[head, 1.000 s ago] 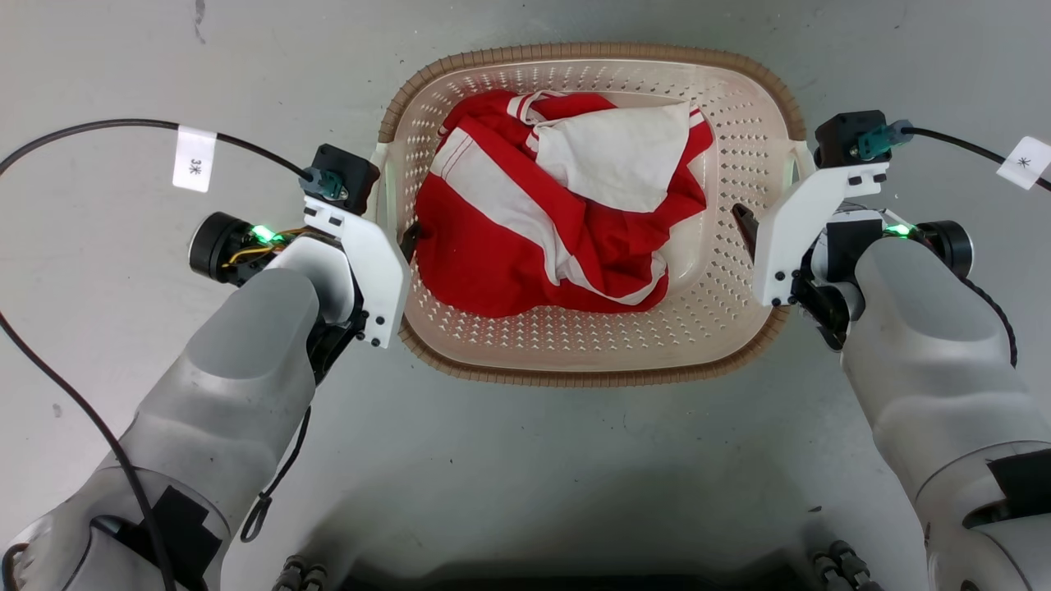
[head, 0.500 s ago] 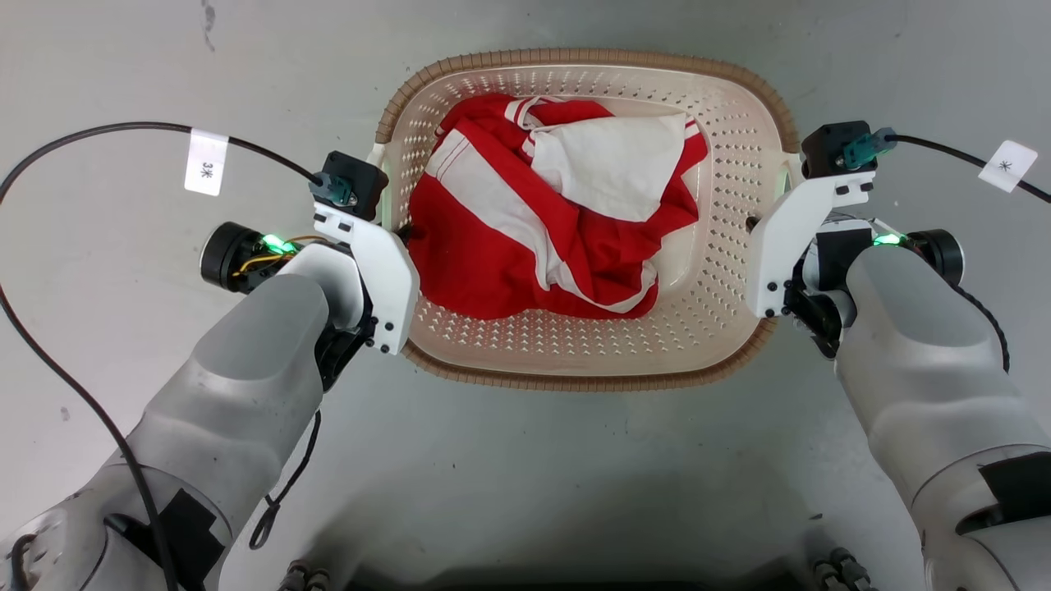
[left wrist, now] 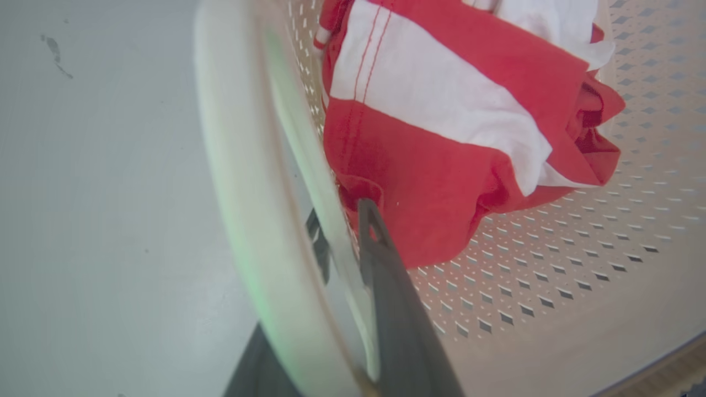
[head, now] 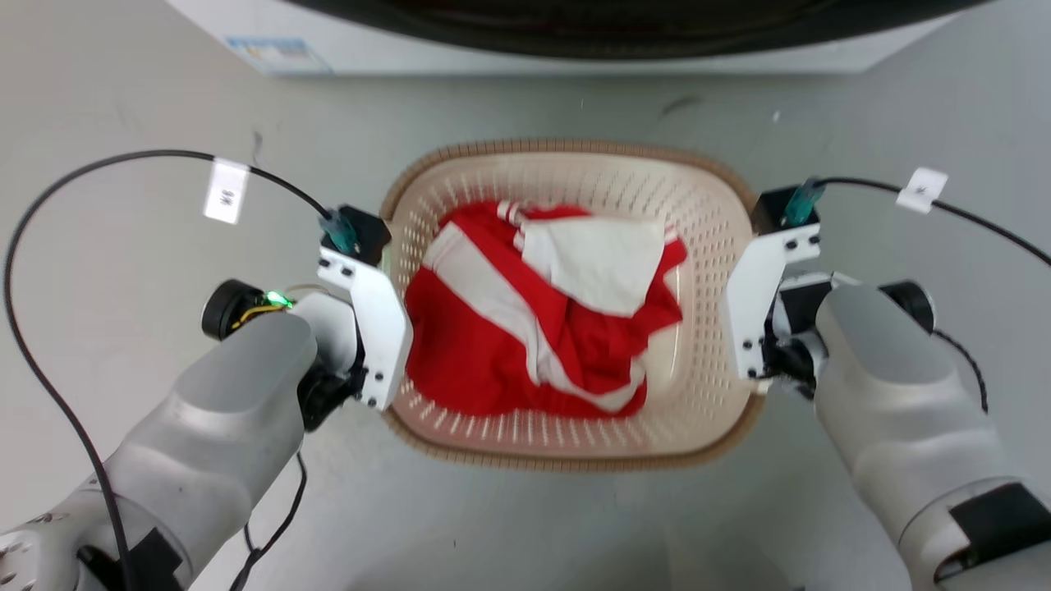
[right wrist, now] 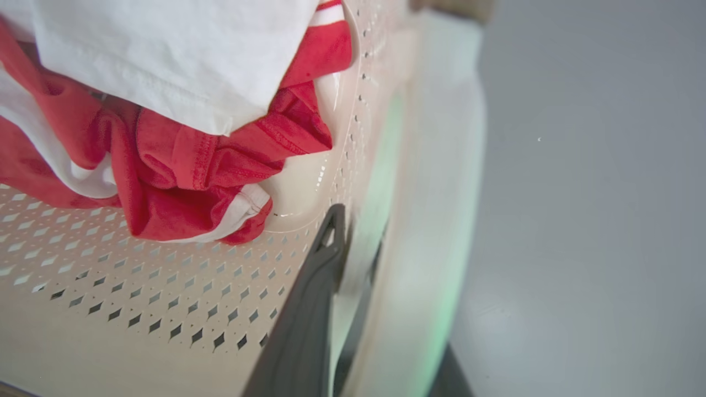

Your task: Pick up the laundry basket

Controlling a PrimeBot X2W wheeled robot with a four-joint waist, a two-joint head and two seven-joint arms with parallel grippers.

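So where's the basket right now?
Head view centre: the basket is below the white appliance, with the left gripper on its left wall, the right gripper on its right.

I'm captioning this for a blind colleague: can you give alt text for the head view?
The robot's left hand and right hand clasp opposite sides of a cream laundry basket holding red and white clothes, seen from above against a grey floor. The edge of a white machine runs along the top.
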